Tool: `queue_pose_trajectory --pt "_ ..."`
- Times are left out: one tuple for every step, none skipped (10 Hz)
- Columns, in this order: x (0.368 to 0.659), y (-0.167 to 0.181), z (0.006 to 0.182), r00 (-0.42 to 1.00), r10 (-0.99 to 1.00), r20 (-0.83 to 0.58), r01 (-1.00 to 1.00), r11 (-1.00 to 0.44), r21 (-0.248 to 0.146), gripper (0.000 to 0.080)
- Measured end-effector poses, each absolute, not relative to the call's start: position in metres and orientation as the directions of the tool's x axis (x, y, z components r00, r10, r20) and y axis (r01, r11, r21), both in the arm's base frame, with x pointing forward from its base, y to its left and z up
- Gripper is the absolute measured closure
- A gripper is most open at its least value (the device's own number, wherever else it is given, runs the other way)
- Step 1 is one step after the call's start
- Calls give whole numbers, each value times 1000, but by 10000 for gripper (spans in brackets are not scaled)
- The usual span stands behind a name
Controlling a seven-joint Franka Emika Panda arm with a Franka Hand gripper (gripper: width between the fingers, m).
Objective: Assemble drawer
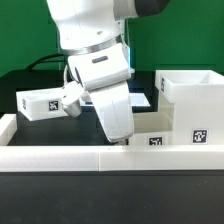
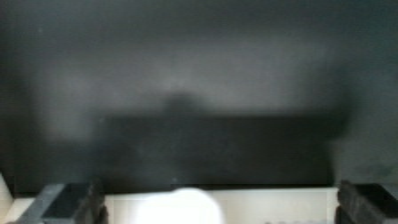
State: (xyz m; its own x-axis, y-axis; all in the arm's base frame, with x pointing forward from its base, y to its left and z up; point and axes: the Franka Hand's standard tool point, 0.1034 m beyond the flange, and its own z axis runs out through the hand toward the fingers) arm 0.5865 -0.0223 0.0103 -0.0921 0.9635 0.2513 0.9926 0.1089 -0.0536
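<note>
The large white case [image 1: 195,105] stands at the exterior view's right, with a tag on its front. One small white tray [image 1: 45,103] with a tag lies at the exterior view's left. A second small tray [image 1: 152,141] with a tag lies low at the left side of the case, just right of my gripper [image 1: 121,138]. The gripper reaches down to table height beside it. In the wrist view, my gripper [image 2: 222,208] is open, with dark fingers [image 2: 64,205] far apart and a blurred white tray surface [image 2: 249,205] between them. Whether they touch it is unclear.
A low white wall strip [image 1: 70,158] runs along the front of the table, and another [image 1: 8,125] runs along the exterior view's left side. The table top [image 2: 196,90] is black. A flat sheet [image 1: 143,99] lies partly hidden behind the arm.
</note>
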Motion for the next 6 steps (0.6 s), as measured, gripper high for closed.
queue_pose_trajectory --pt "588 -18 11 -79 965 249 994 95 -53 150" --pt "590 -16 12 -59 968 243 996 75 -57 150" --pt "592 -7 13 -37 971 236 996 53 -64 150" --pt "594 2 14 -16 972 235 997 34 -71 150" --pt "595 8 16 -6 972 234 997 25 -77 150" --pt "594 10 16 2 972 235 996 19 -88 150"
